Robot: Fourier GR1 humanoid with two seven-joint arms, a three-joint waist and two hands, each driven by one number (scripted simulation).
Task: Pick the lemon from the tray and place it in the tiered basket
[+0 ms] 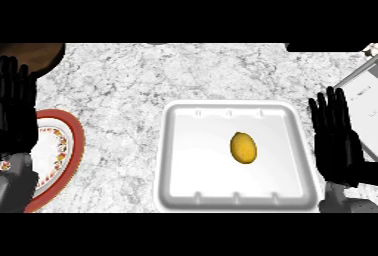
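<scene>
In the white tray (295, 130) on the counter (148, 80), lemon (244, 147) lies loose, untouched. Right robot hand (339, 145) flat-fingered beside it; left robot hand (16, 110) likewise. Risk: lemon rolls off under a sideways grasp. Basket possibly out of view.

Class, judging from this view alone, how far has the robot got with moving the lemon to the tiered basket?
Nothing looks done: the lemon lies in the white tray. Neither hand holds anything; the left hand and right hand are open beside the tray. Picking, carrying and placing remain. No basket shows in this view.
</scene>
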